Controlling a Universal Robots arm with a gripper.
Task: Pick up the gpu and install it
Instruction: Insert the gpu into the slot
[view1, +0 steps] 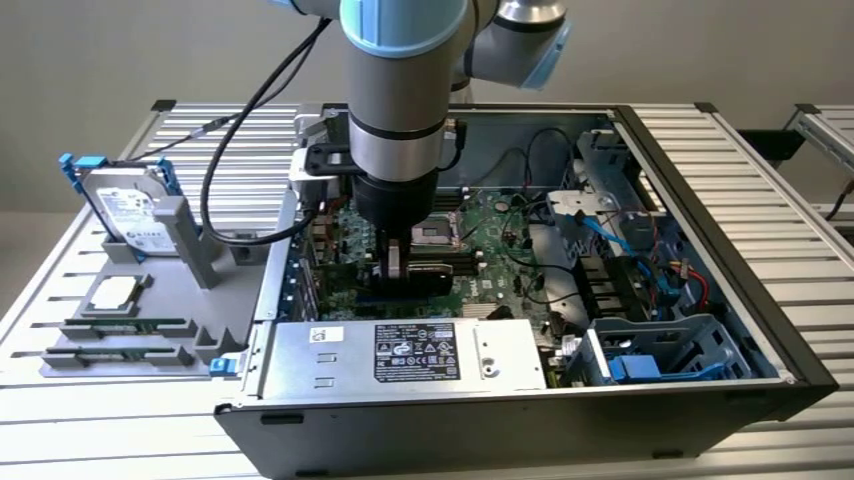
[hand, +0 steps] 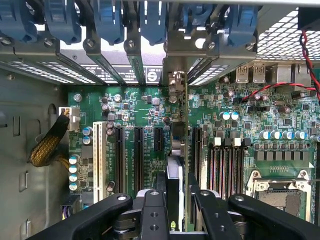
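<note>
open desktop computer case (view1: 747, 250) lying on its side on a slatted aluminium table (view1: 80, 440), filling the centre and right of the exterior view. inside, green motherboard (view1: 487, 250) at centre frame, grey power supply (view1: 400, 355) with a black label along the lower middle, blue drive cage (view1: 667, 350) at lower right. grey and light-blue robot arm (view1: 400, 90) dropping from the top centre straight down into the case. black gripper (view1: 396, 262) at centre frame, low over the motherboard, fingers pinching the gpu (view1: 430, 275), a dark card held on edge just above the board. in the wrist view, black gripper (hand: 179, 197) at lower centre, its two fingers (hand: 152, 210) pressed against either side of the gpu (hand: 176, 170), seen edge-on as a thin vertical strip running up the middle of the frame over the expansion slots (hand: 137, 155), its silver bracket (hand: 175, 75) at upper centre against the case's rear slot openings. cannot tell whether the card's edge is seated in a slot. blue slot latches (hand: 107, 20) across the top, memory slots (hand: 225, 165) to the right of centre, empty cpu socket (hand: 280, 192) at lower right, a yellow braided cable (hand: 47, 147) at left. at the left of the exterior view, a grey parts holder (view1: 134, 330) on the table carrying a hard drive in a blue frame (view1: 127, 215) upright at upper left, a cpu chip (view1: 114, 293) below it, and two green memory sticks (view1: 120, 340) at lower left.
</note>
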